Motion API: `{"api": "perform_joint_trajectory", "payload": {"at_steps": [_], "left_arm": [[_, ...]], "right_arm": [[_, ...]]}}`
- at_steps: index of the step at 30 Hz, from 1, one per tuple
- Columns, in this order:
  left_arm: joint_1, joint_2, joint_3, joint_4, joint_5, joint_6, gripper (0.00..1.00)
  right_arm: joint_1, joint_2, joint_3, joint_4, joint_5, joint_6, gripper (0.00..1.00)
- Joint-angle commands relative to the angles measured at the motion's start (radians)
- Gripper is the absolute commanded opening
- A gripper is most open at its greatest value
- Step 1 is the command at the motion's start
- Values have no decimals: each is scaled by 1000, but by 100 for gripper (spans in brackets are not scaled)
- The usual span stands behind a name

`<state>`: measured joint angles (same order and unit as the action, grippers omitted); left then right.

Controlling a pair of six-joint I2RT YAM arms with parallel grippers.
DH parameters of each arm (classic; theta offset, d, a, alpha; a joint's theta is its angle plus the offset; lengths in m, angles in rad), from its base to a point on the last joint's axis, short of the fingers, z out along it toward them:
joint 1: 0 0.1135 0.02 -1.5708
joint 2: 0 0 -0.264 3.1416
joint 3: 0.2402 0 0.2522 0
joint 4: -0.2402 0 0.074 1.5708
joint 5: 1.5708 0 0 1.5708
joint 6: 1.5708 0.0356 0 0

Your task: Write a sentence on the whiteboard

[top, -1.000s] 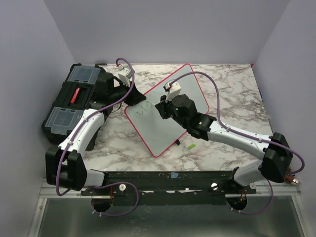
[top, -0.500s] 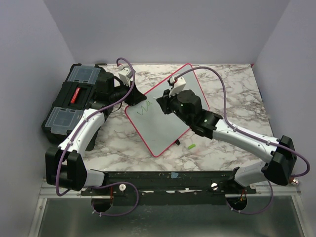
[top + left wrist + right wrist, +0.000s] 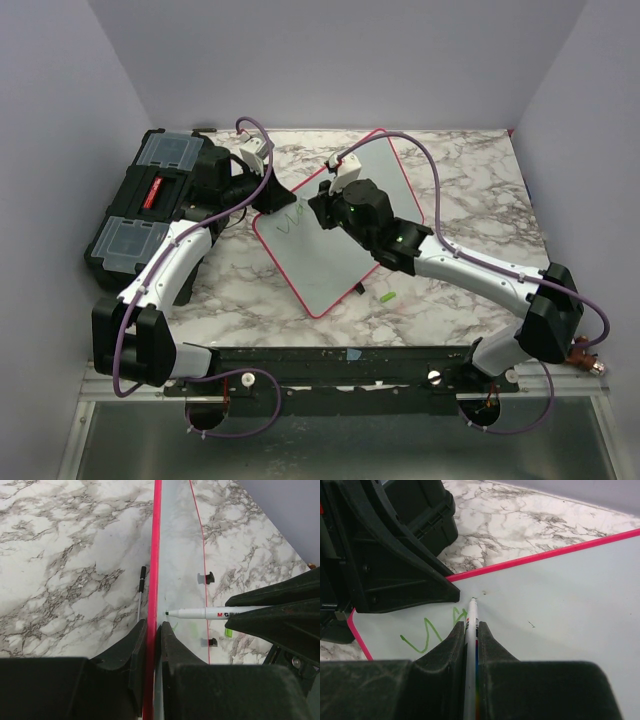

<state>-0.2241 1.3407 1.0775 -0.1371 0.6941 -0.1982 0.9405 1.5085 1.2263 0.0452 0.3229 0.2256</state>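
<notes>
The whiteboard point(image 3: 335, 262), white with a red-pink rim, lies tilted across the marble table. My left gripper point(image 3: 272, 196) is shut on its far-left rim point(image 3: 151, 625), one finger on each side of the red edge point(image 3: 157, 540). My right gripper point(image 3: 325, 208) is shut on a white marker point(image 3: 472, 611) whose tip is at the board surface. The marker also shows in the left wrist view point(image 3: 210, 613). The sentence point(image 3: 426, 636) is just a few green zigzag strokes near the left corner point(image 3: 291, 221), partly hidden by my right gripper point(image 3: 471, 626).
A black toolbox point(image 3: 150, 200) with clear lid compartments stands at the far left, next to the left arm. A green marker cap point(image 3: 387, 297) lies on the table by the board's near edge. A thin black rod point(image 3: 141, 586) lies beside the rim.
My right gripper has moved with the marker, first up the board and then left toward the green strokes. The left gripper and the board have not moved.
</notes>
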Motion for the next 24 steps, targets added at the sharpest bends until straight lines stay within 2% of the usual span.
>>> {"api": "perform_joint_trajectory", "payload": {"at_steps": [1,14,24], "left_arm": [[-11,-28,22,0,5,62,0],[-11,-25,22,2,7,62,0],[-11,-26,23,2,4,62,0]], "right_arm": [[-3,16,7,14,33,-15,1],[-3,-35,-103,-10,23,27,1],[-3,-69,-161,-22,-41,89,1]]}}
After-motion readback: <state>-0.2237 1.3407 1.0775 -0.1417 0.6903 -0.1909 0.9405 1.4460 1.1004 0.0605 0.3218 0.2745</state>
